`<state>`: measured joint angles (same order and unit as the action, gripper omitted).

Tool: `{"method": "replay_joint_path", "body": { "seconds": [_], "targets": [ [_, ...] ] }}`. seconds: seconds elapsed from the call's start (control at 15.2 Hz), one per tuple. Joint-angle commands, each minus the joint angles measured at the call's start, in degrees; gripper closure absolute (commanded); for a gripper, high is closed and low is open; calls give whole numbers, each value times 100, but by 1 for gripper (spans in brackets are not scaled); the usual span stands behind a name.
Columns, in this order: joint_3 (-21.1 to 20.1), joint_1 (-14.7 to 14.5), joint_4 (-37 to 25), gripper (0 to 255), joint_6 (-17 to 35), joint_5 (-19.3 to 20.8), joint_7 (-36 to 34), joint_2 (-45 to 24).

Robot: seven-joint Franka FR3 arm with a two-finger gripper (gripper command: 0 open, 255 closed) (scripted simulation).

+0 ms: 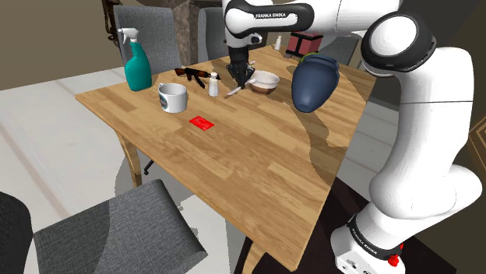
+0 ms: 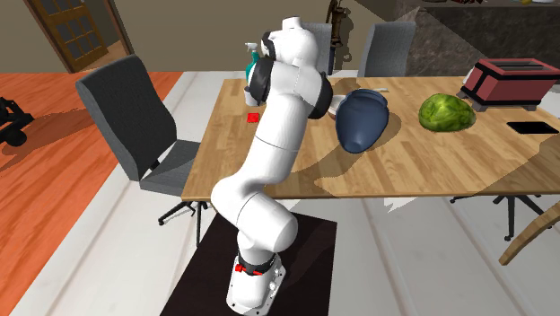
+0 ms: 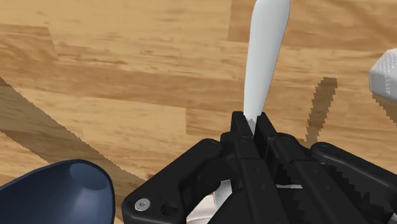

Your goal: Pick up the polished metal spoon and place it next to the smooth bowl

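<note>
Claw: the black gripper (image 3: 253, 122) is narrowed to a clamp on the spoon (image 3: 267, 54). The wrist view shows both fingers (image 3: 238, 130) pressed against the handle.
Spoon: pale grey, plain finish. It runs out past the fingertips over bare wood, and a thin shadow falls on the boards beside it. Whether its far tip touches the table (image 1: 257, 167) I cannot tell.
Spoon position: in the shoulder view the spoon (image 1: 234, 91) hangs slanted under the gripper (image 1: 241, 79), between the small white shaker (image 1: 213, 82) and the bowl (image 1: 264, 81).
Bowl: pale inside with a brown outside, standing upright on the table just beside the gripper, on the shoulder view's right.
Vase: a dark blue vase (image 1: 315, 82) stands near the bowl, further to that view's right, and its rounded body (image 3: 63, 191) also shows in the wrist view.
Other items, shoulder view: a white mug (image 1: 173, 97), a teal spray bottle (image 1: 138, 64), a red card (image 1: 203, 122) and a dark toy gun (image 1: 192, 74), all apart from the spoon.
Second exterior view: a green round item (image 2: 446, 112) and a red toaster (image 2: 511, 81) sit at the table's far end, well apart from the arm.
</note>
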<state>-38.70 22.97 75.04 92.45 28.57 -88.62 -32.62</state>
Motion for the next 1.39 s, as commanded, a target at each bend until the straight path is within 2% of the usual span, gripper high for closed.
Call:
{"method": "replay_joint_path", "body": {
  "seconds": [0.0,0.66,1.12,1.19,1.32],
  "targets": [
    [-2,53,192,255,160,-1,-39,24],
    [67,127,756,255,814,129,-231,-135],
    [67,127,756,255,814,129,-231,-135],
    [67,127,756,0,814,128,-231,-135],
    [67,127,756,0,814,128,-231,-135]
  ]
}}
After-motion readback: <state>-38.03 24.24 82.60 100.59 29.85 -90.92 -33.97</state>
